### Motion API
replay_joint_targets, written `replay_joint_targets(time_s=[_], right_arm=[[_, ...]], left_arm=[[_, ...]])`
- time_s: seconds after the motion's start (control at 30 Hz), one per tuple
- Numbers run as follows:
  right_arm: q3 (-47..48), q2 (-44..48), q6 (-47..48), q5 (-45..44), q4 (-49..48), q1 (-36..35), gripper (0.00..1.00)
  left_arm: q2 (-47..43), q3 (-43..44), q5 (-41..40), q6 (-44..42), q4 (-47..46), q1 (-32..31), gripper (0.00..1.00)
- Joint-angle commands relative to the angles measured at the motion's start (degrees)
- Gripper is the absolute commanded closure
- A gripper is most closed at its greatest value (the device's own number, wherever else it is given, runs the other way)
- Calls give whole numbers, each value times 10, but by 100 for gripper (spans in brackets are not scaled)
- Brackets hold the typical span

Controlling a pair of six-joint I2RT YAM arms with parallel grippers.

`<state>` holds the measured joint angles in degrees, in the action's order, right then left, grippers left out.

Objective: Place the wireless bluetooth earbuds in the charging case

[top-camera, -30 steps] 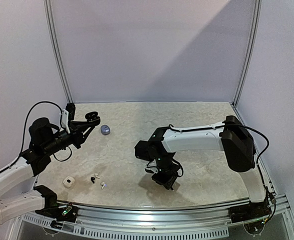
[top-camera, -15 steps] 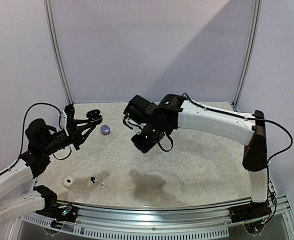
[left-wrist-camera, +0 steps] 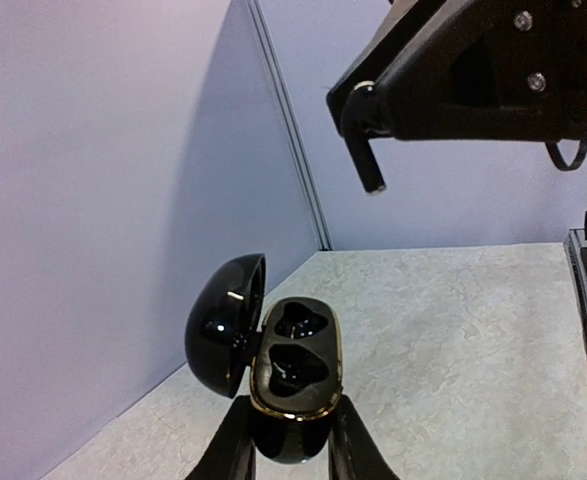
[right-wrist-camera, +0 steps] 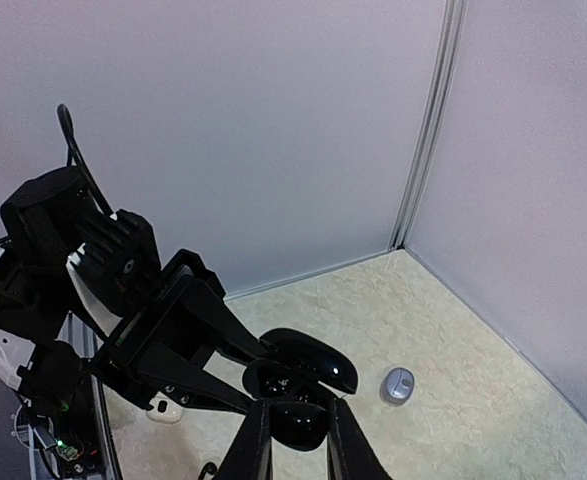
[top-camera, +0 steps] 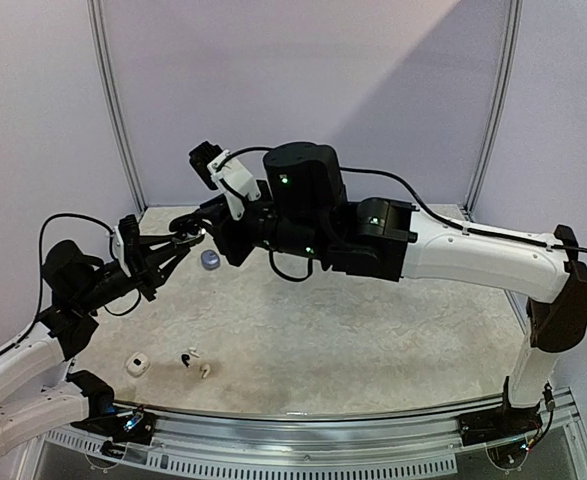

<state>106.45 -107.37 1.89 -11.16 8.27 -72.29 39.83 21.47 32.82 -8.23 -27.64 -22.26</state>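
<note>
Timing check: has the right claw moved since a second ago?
Yes. The right claw, gripping a black earbud, has swung from mid-table up and left, to left of the lavender case, over the left claw's open black case.

Your black case (left-wrist-camera: pixel 291 375) sits open off the desk (top-camera: pixel 373 340), lid tilted back. A pinched black earbud (left-wrist-camera: pixel 369 160) hangs above it. A white earbud (top-camera: pixel 205 370) lies on the desk.

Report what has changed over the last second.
The right gripper rose from the front of the table and swung leftward, bringing what looks like a black earbud up to the open black case. The left gripper kept holding that case; the lavender case, white case and loose earbuds stayed put.
</note>
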Motion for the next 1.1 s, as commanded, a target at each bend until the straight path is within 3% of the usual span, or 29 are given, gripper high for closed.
replay_joint_targets(time_s=[0.0,1.07], right_arm=[[1,-21,54,24,-100,3,100],[6,-67,73,-26,-60,15,100]], left_arm=[[-5,8,-6,44,-1,-7,100],[-1,14,-14,95,-14,-6,100]])
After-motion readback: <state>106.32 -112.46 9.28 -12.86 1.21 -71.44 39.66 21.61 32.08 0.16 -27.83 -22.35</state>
